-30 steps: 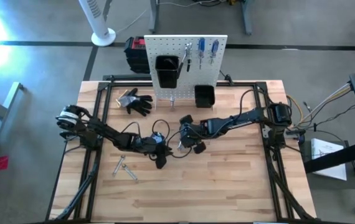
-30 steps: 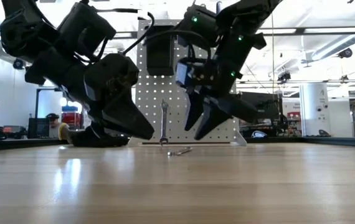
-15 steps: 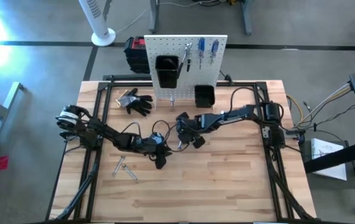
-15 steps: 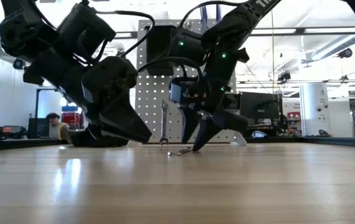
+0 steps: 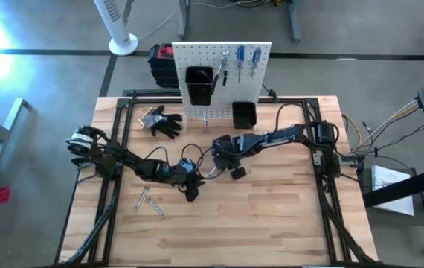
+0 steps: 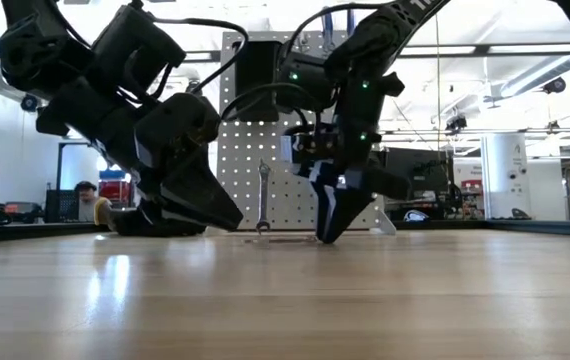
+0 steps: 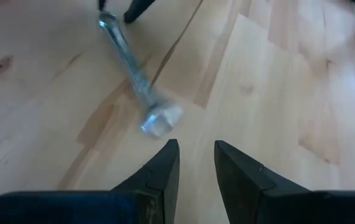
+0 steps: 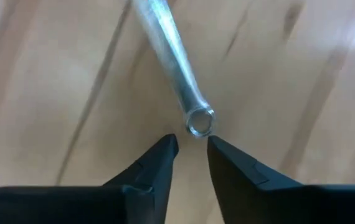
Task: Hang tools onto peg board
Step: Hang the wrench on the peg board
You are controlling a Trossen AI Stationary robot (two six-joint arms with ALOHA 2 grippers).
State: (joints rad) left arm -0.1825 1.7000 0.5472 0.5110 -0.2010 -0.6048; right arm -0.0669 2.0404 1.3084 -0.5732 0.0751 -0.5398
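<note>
A slim silver wrench lies flat on the wooden table between my two grippers. My right gripper points steeply down at it. Its fingertips are at table height, a narrow gap apart, just short of the wrench's ring end. My left gripper slants down near the wrench's other end, with a narrow gap and nothing between its fingers. The white peg board stands at the far edge with pliers and two blue screwdrivers hanging on it. Another wrench stands upright at its foot. My right gripper comes at the wrench's ring end from above, pointing steeply down, with one fingertip on each side and just short of it. I cannot tell whether they touch the ring. The wrench lies flat on the table.
A black work glove lies at the far left of the table. Two more loose tools lie near the left side. Two black bins hang on the peg board. The table's near half has free room.
My right gripper has come down to the table and a little toward its left edge, onto the wrench. It has tipped to point more steeply down, and its fingers have narrowed from part open to a small gap.
</note>
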